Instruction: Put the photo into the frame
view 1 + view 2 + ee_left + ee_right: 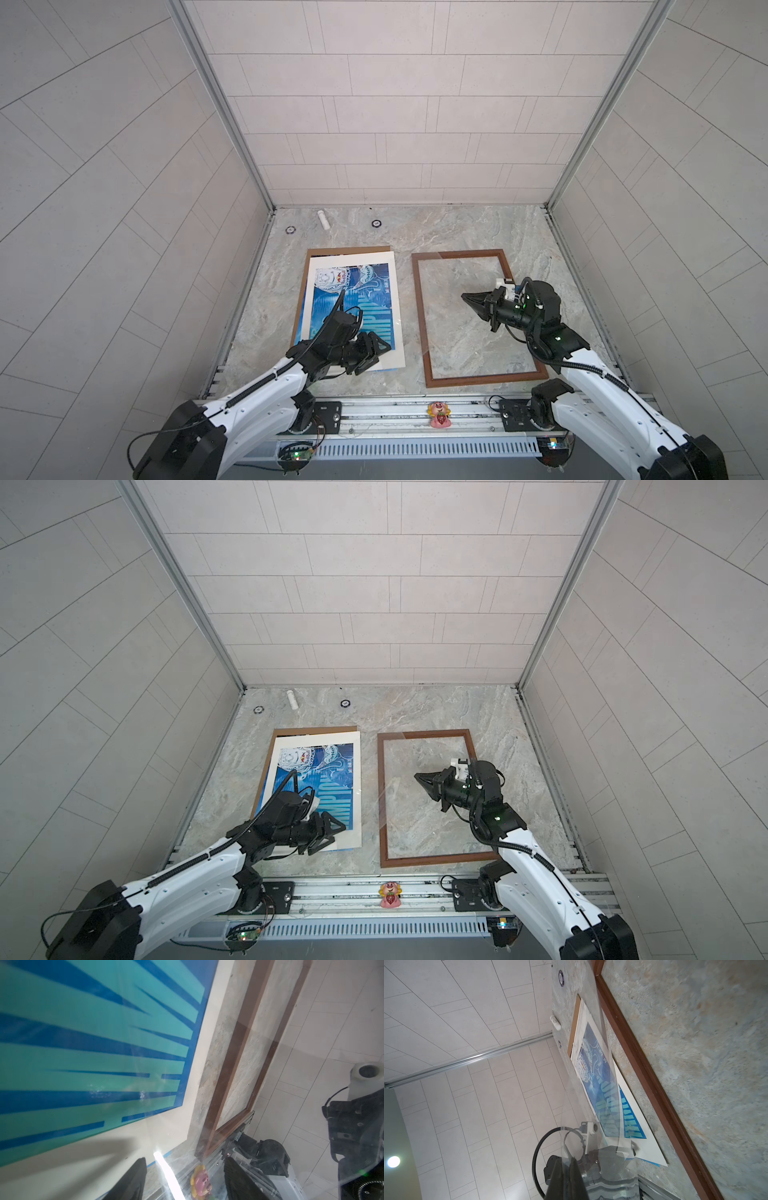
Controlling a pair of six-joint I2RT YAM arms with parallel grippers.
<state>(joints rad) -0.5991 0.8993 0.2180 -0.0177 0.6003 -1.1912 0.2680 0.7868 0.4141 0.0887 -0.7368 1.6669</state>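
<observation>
Right pincer (467,297) was clamped fully closed on a clear sheet (591,1095), which bowed away from between its fingers. It hung above the opening of the frame (419,316). That thin dark-brown wooden frame lay flat on the marbled surface (478,232), with the marble showing through its middle. Left pincer (376,353) had its jaws well apart and gripped nothing. It sat low over the near cream border of the photo (353,299), and whether it touched the paper could not be told. The photo lay face up just beside the frame on the left arm's side, not touching it. It rested slightly askew on a brown backing board (302,299). A pink toy (439,413) stood on the rail nearer than the frame.
</observation>
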